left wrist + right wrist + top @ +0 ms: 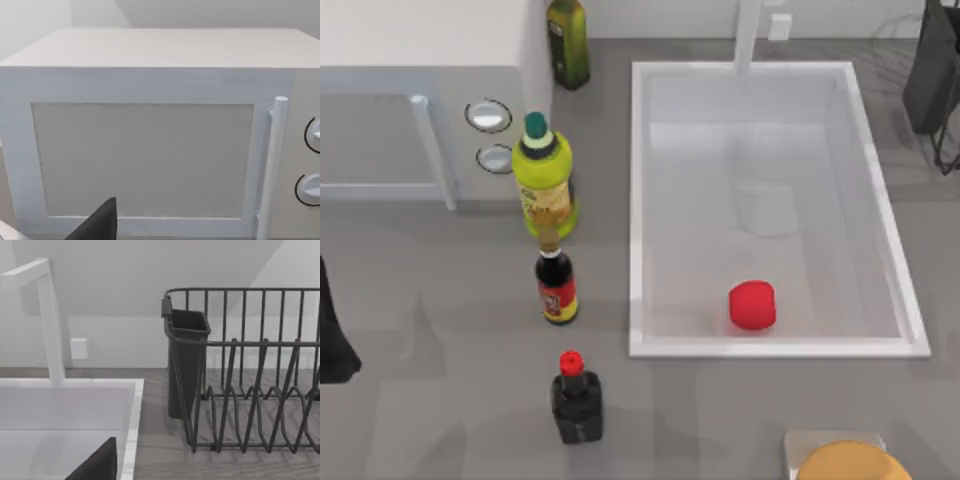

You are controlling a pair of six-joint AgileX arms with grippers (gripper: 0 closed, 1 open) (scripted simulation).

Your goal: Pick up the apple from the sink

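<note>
The bright-red apple (752, 305) lies on the pale floor of the white sink (638, 200), near the sink's front rim and a little left of its middle. Nothing touches it. My left arm (332, 335) is a dark shape at the table's left edge, far from the sink. A dark part of my left gripper (97, 225) shows in the left wrist view, facing the microwave door. In the right wrist view a dark part of my right gripper (97, 465) hangs over the sink's back right corner (131, 405).
Left of the sink stand a yellow-green bottle (545, 180), a dark sauce bottle (557, 288) and a black bottle with a red cap (576, 400). A white microwave (410, 100) fills the back left. A dark dish rack (250, 380) stands right of the sink. A faucet (748, 35) rises behind the sink.
</note>
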